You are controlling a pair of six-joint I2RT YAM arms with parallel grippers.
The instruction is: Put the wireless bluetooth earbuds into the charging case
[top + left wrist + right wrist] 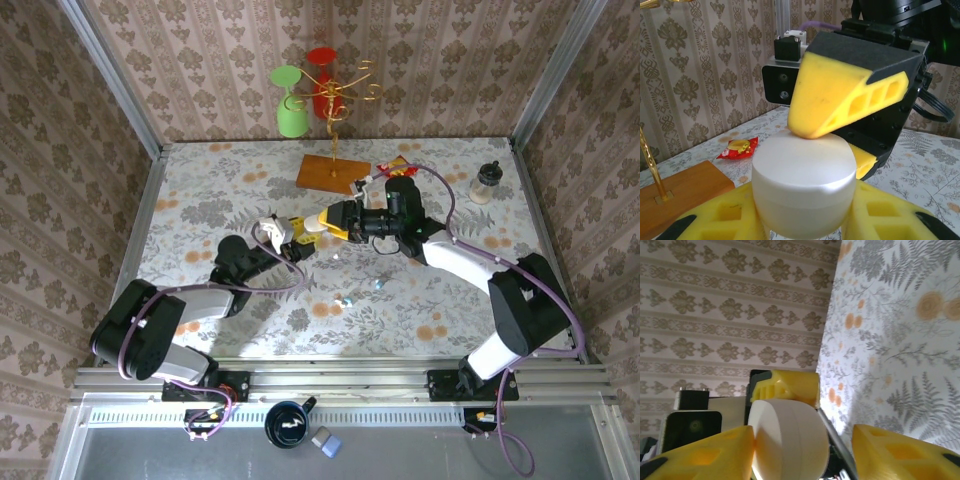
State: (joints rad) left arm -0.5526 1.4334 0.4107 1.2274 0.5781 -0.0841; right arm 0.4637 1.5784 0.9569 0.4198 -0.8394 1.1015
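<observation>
The white charging case (804, 185) was held over the middle of the table (200, 200) by the left gripper (802, 222), whose yellow pads were pressed in on its lower half. The right gripper (802, 450) was spread, with one pad laid against the lid and the other apart from the case. The step in hand was judged to be opening the lid. For that, the base should be clamped below the seam and the lid levered at its rim, not pushed down. The case was seen lid uppermost, its seam roughly level and its broad axis across the left pads. No earbuds could be seen on the table nearby.
</observation>
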